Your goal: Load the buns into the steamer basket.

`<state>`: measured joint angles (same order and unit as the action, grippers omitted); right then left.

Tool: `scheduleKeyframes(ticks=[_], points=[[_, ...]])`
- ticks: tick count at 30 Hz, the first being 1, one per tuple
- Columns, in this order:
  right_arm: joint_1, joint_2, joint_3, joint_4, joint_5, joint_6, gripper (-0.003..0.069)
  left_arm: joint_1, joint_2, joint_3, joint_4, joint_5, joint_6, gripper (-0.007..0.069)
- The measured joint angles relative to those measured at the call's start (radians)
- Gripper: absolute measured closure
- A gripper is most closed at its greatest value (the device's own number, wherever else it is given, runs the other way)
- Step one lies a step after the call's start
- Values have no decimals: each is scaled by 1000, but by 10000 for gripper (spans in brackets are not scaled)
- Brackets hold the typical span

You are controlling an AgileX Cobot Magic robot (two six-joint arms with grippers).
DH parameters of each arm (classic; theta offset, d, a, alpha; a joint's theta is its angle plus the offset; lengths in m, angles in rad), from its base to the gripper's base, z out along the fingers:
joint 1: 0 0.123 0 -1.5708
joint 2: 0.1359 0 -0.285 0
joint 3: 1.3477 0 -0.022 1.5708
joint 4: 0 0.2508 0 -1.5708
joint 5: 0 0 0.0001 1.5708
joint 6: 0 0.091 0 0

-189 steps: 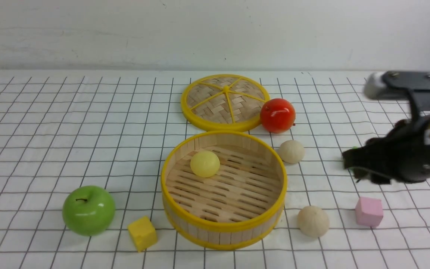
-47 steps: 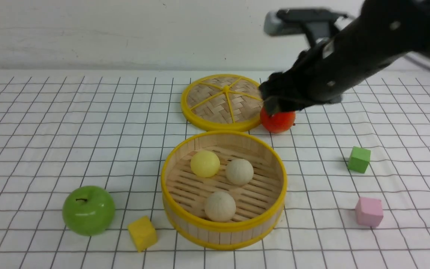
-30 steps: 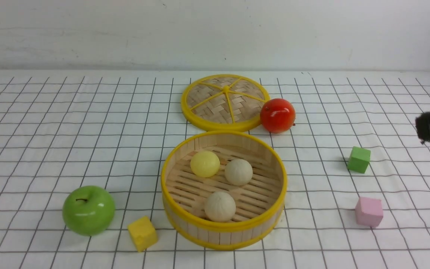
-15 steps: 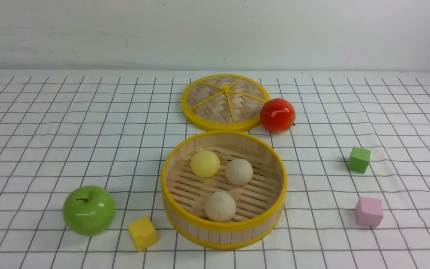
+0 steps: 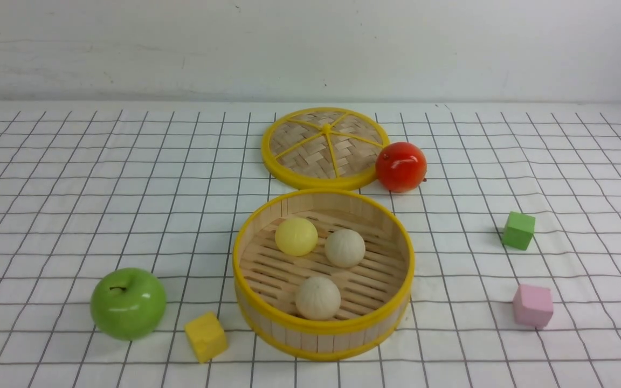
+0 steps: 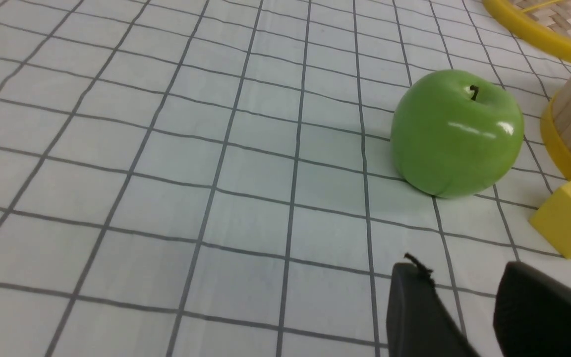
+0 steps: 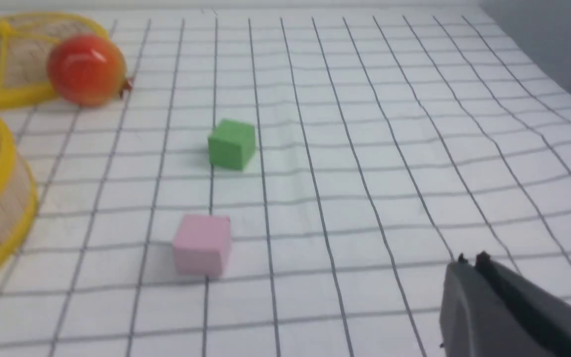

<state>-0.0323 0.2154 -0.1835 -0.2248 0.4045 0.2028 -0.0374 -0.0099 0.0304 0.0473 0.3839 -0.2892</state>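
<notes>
All three buns (image 5: 318,265) sit in the steamer basket (image 5: 323,328) mid-worktop, while both arms stay out of the front view: the left end effector (image 6: 456,292), cut off at the frame edge, stands parted and empty, the right end effector (image 7: 470,261) pressed closed on nothing.
</notes>
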Motion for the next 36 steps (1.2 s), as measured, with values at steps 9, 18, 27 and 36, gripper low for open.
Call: scheduleKeyframes(ticks=[9, 18, 27, 36], points=[[-15, -226, 194, -5, 23, 4, 657, 0, -1, 0, -1, 1, 0, 387], [-16, -226, 194, -10, 24, 4, 648, 0, -1, 0, -1, 1, 0, 387], [-16, -226, 194, -12, 24, 4, 643, 0, -1, 0, -2, 1, 0, 387], [-16, -226, 194, -14, 24, 4, 632, 0, -1, 0, -2, 1, 0, 387]])
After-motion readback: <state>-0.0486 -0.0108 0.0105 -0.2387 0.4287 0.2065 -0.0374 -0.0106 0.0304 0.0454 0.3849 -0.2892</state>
